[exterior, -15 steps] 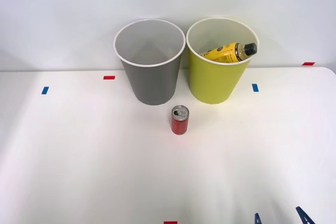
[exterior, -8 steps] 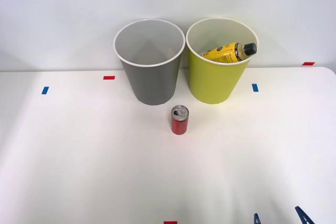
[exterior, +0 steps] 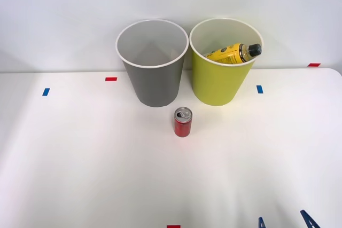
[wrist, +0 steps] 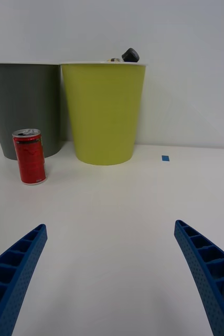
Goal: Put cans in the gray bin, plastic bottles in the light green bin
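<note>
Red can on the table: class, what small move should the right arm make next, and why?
Probably reach forward toward the red can. It stands upright on the table before the gray bin, unsorted; the right gripper is open and well short of it.

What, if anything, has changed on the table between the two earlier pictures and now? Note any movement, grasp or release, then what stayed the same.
Nothing has visibly changed. The red can stays upright on the table in front of the gray bin, the yellow bottle stays leaning inside the light green bin, and the right gripper remains open, low and well short of the can.
</note>
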### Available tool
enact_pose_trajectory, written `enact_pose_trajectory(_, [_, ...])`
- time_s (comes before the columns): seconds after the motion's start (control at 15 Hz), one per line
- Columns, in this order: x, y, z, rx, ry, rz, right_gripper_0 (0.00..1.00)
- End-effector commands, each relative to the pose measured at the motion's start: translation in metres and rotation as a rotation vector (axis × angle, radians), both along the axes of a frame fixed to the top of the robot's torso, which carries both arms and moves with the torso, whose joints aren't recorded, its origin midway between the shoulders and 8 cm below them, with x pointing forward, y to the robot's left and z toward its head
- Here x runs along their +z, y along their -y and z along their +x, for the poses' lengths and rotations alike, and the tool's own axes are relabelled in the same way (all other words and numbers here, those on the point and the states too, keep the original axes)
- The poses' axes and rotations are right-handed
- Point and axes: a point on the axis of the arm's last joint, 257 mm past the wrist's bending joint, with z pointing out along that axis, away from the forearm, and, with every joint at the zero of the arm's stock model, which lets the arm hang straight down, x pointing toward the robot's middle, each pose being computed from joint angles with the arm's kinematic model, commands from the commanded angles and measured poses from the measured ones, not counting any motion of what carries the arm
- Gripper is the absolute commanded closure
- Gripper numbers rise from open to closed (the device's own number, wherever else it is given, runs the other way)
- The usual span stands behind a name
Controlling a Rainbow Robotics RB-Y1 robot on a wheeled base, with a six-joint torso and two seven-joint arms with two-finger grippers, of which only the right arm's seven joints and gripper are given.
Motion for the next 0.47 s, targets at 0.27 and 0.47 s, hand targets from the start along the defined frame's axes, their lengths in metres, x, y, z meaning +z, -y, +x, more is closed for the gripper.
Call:
enact_pose_trajectory(0.27, [-0.0001,0.0,0.0,0.0,0.0,0.0,0.18])
enact_pose_trajectory(0.47, [-0.0001,0.0,0.0,0.0,0.0,0.0,0.17])
